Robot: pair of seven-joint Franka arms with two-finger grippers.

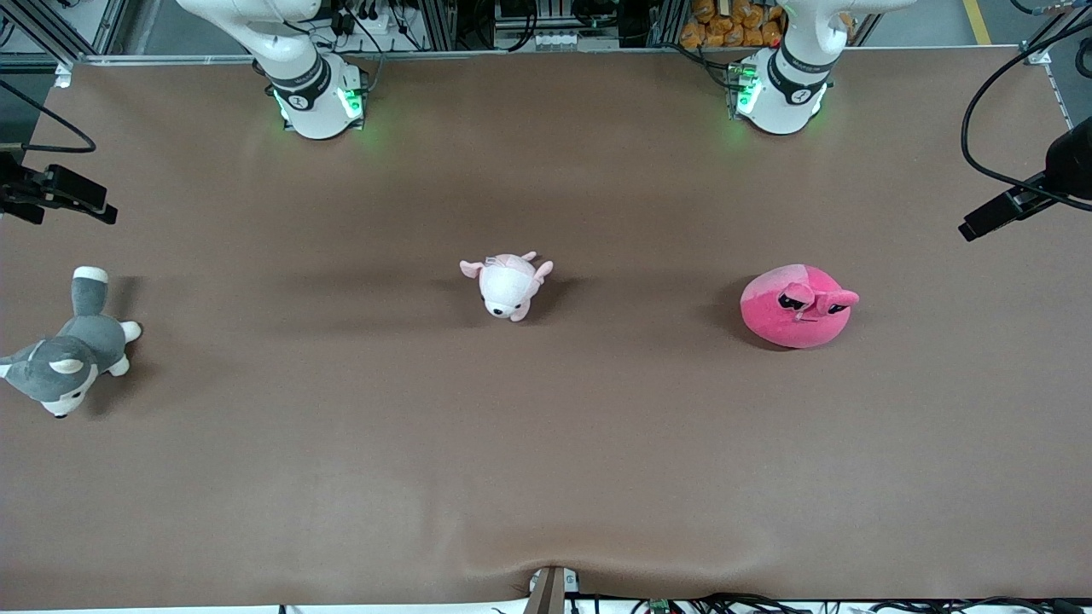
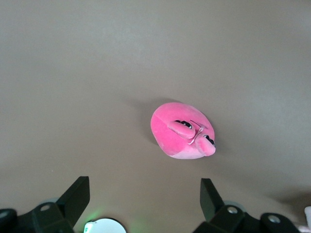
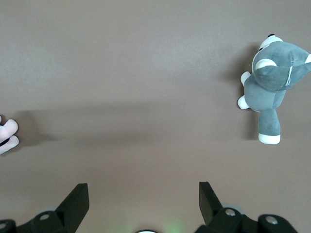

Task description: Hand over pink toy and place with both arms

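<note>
Pink toy (image 1: 798,305) sits on your table (image 1: 546,443) toward the left arm's end; the left gripper (image 2: 145,200) and right gripper (image 3: 144,203) both wait high, fingers apart, empty.

The table (image 1: 341,477) wears a matt brown cloth, faintly wrinkled. The pink toy (image 1: 798,307), pale plush (image 1: 508,286) and grey husky (image 1: 72,354) are soft fabric. The fingers (image 2: 77,196) look like matt black plastic.
</note>
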